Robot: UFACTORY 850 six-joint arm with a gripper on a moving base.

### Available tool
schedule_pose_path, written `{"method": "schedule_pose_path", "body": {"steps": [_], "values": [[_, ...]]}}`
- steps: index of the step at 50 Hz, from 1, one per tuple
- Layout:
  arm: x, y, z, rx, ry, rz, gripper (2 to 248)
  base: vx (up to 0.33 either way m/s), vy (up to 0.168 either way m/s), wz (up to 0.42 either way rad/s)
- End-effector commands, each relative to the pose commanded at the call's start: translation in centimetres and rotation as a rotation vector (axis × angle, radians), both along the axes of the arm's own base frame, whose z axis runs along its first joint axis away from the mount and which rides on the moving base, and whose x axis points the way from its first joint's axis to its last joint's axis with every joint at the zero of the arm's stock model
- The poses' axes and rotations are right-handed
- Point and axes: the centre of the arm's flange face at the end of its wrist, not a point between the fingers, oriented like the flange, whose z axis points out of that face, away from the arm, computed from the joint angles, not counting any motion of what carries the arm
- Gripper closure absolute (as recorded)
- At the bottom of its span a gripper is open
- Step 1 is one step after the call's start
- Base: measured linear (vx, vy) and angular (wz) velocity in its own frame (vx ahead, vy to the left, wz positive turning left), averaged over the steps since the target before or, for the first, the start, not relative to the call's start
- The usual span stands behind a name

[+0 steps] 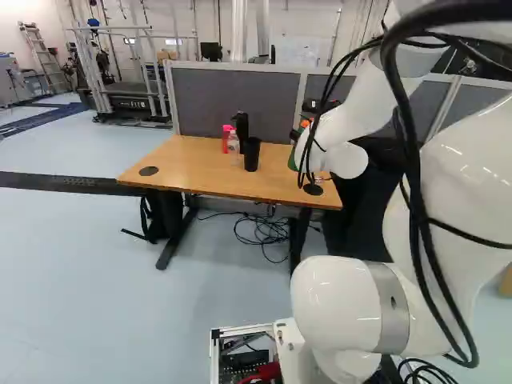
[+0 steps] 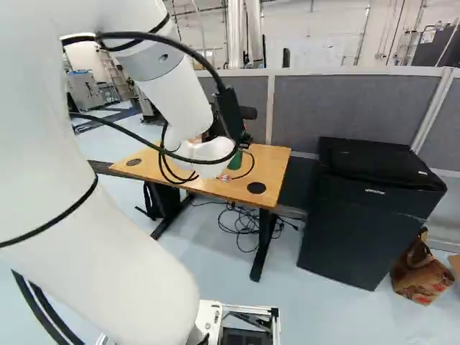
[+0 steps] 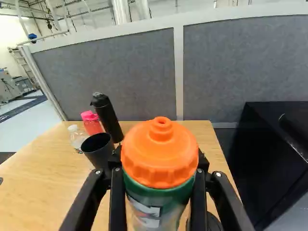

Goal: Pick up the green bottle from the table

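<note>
The green bottle (orange cap uppermost) is upright within the gripper, at the end of the table nearest the black cabinet. The gripper is clenched on the bottle. Judged step: grasping. Next: verify a secure hold, then lift vertically, avoiding the black cup.

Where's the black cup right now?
In the left base view, the black cup stands on the table, just in front of the tall black bottle, right beside the clear bottle.
</note>
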Motion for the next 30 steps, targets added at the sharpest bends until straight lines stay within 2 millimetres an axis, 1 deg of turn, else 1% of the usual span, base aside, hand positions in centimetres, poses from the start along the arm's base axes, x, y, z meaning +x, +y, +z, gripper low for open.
{"method": "schedule_pose_path", "body": {"steps": [30], "values": [[-0.22, 0.26, -0.16, -0.002, 0.003, 0.002, 132, -0.001, 0.0, -0.001]]}}
